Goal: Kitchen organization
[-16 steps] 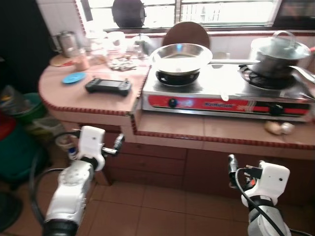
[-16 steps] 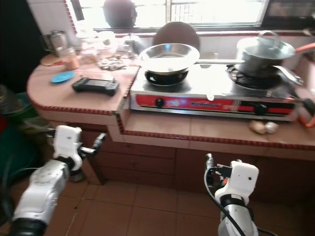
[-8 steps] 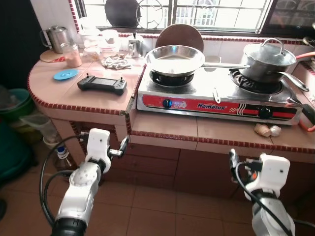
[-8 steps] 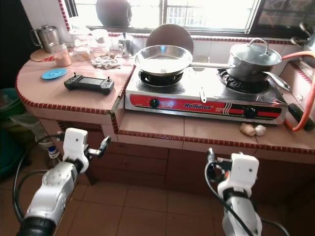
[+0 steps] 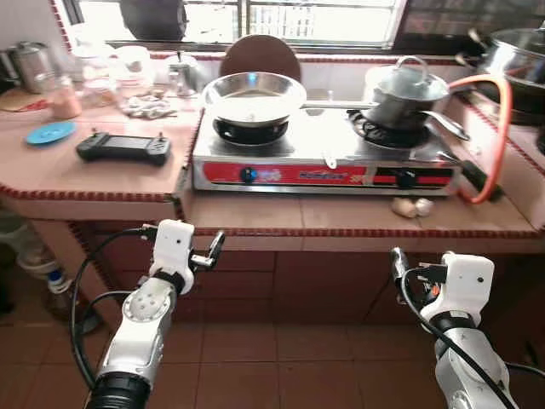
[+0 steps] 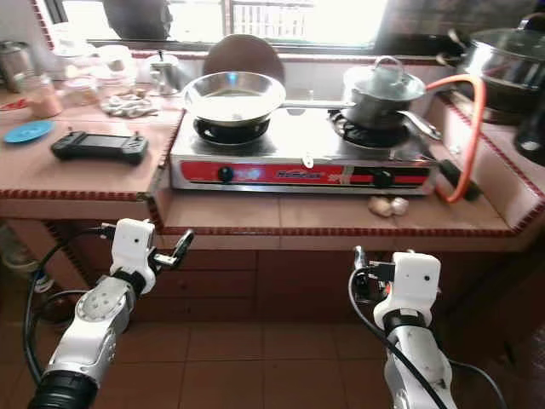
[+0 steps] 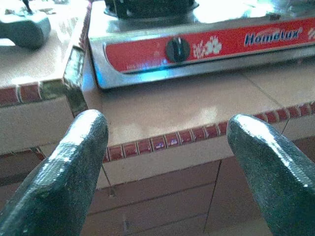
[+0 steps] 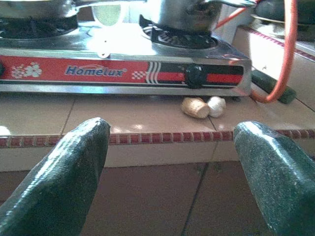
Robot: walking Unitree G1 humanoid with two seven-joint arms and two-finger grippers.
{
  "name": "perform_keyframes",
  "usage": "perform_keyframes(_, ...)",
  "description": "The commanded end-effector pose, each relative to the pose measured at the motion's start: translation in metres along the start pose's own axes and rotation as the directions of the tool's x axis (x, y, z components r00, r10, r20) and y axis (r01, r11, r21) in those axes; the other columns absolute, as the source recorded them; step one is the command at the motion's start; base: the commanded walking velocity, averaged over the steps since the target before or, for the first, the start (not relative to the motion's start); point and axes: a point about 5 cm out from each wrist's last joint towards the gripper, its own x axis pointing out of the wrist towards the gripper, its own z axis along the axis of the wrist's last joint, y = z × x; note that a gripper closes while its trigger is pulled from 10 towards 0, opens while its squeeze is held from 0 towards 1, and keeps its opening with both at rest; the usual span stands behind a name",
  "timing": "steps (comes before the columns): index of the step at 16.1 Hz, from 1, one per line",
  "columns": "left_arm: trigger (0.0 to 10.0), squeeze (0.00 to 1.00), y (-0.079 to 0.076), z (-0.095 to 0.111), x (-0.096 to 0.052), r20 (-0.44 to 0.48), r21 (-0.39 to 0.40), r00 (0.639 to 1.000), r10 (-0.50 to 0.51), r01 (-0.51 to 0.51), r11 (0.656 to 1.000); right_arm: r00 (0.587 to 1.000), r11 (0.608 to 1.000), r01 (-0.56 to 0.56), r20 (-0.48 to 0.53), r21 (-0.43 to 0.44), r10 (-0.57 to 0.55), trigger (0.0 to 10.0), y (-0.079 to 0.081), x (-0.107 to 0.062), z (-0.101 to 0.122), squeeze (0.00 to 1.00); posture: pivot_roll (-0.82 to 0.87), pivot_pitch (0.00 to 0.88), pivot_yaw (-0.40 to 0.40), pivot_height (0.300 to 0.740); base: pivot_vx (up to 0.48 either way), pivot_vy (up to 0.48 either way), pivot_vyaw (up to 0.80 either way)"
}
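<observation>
Since half a second before, the camera had swung rightward, sliding the counter leftward in view and bringing in an orange gas hose (image 5: 494,128) and a large pot (image 5: 513,53) at the far right; both arms hung below the counter edge as before.

On the pink tiled counter (image 5: 85,175), a round blue lid (image 5: 49,132) lay at the left, with a black handheld controller (image 5: 123,148) beside it. Next came the steel two-burner stove with a red front panel (image 5: 328,162), carrying a shiny empty frying pan (image 5: 252,90) on its left burner and a lidded steel saucepan (image 5: 402,92) on its right. Two pale garlic bulbs (image 8: 203,106) lay touching on the tile just before the stove's right knob.

The left gripper (image 7: 167,162) hovered below the counter lip, fingers spread wide and holding nothing. The right gripper (image 8: 170,164) hung likewise, fingers wide apart and empty, facing the garlic.
</observation>
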Motion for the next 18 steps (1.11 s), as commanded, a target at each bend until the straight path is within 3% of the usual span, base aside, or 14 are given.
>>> perform_keyframes(1, 10.0, 0.0, 0.001, 0.002, 0.002, 0.003, 0.004, 1.0, 0.002, -0.002, 1.0, 1.0, 1.0, -0.005, 0.017, -0.006, 0.005, 10.0, 0.0, -0.002, 0.006, 0.0, 0.03, 0.0, -0.036, 0.74, 0.0, 0.0, -0.73)
perform_keyframes(5, 10.0, 0.0, 0.007, 0.007, 0.004, 0.037, 0.077, 0.999, 0.004, -0.007, 0.997, 1.0, 1.0, 0.0, 0.005, 0.0, 0.0, 10.0, 0.002, -0.009, 0.006, 0.0, 0.04, 0.0, -0.043, 0.74, 0.0, 0.0, -0.73)
perform_keyframes(9, 10.0, 0.0, 0.005, 0.017, 0.014, 0.058, 0.082, 0.997, -0.051, 0.046, 0.996, 1.0, 1.0, 0.015, 0.018, 0.022, -0.015, 10.0, 0.006, -0.013, 0.01, 0.0, 0.02, 0.0, -0.018, 0.74, 0.0, 0.0, -0.73)
perform_keyframes(11, 10.0, 0.0, -0.002, 0.022, 0.022, 0.06, 0.095, 0.994, -0.088, 0.082, 0.992, 0.999, 0.999, 0.036, 0.025, 0.04, -0.037, 10.0, 0.005, -0.019, 0.009, 0.0, 0.0, 0.0, 0.01, 0.74, 0.0, 0.0, -0.7)
perform_keyframes(14, 10.0, 0.0, -0.023, 0.03, 0.035, 0.073, 0.115, 0.984, -0.161, 0.152, 0.982, 0.996, 0.994, 0.085, 0.022, 0.062, -0.087, 10.0, 0.003, -0.029, 0.004, 0.0, -0.03, 0.0, 0.069, 0.74, 0.0, 0.0, 0.0)
perform_keyframes(16, 10.0, 0.0, -0.042, 0.035, 0.04, 0.097, 0.12, 0.975, -0.201, 0.189, 0.975, 0.995, 0.993, 0.1, 0.01, 0.068, -0.1, 10.0, 0.004, -0.03, -0.001, 0.0, -0.01, 0.0, 0.058, 0.74, 0.0, 0.0, 0.0)
perform_keyframes(18, 10.0, 0.0, -0.046, 0.038, 0.04, 0.115, 0.128, 0.972, -0.206, 0.191, 0.973, 0.997, 0.995, 0.08, 0.006, 0.065, -0.08, 10.0, 0.008, -0.026, -0.002, 0.0, 0.01, 0.0, 0.044, 0.74, 0.0, 0.0, 0.0)
